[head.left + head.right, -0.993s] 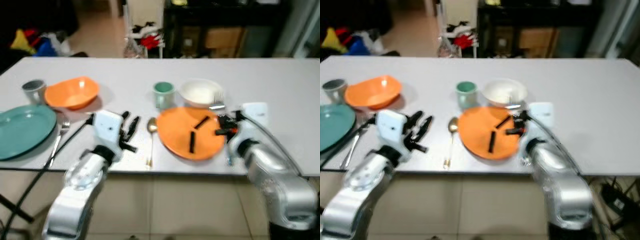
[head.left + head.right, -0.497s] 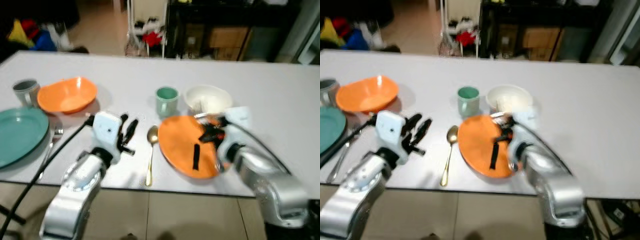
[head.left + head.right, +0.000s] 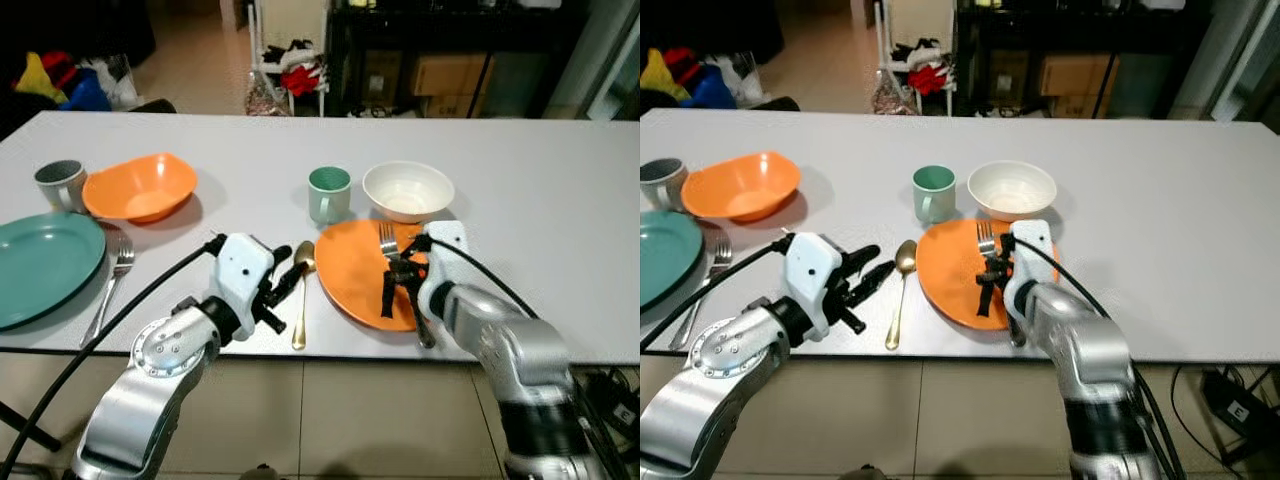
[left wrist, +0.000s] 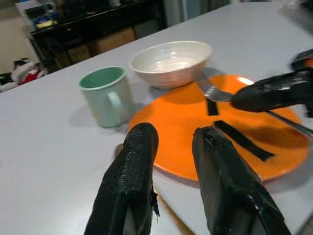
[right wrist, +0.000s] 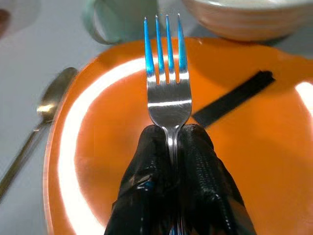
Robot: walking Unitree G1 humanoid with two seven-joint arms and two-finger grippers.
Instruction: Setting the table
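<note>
— Where is the fork relative to the orange plate?

— Over it. The right gripper has its jaws closed on the handle, with the tines pointing across the plate toward the white bowl just beyond the plate's far rim. Two black strips lie on the plate under and beside the fork.

— And on the plate's other side?

— A gold spoon lies on the worktop just beside the plate's left edge. The left gripper hovers above that spoon, jaws parted, holding nothing, its fingers aimed at the plate. The green mug stands just past the plate's far left rim, next to the bowl.

— Anything farther from the plate?

— Well to its left sit an orange bowl, a grey mug, a teal plate and a second fork lying beside that teal plate.
</note>
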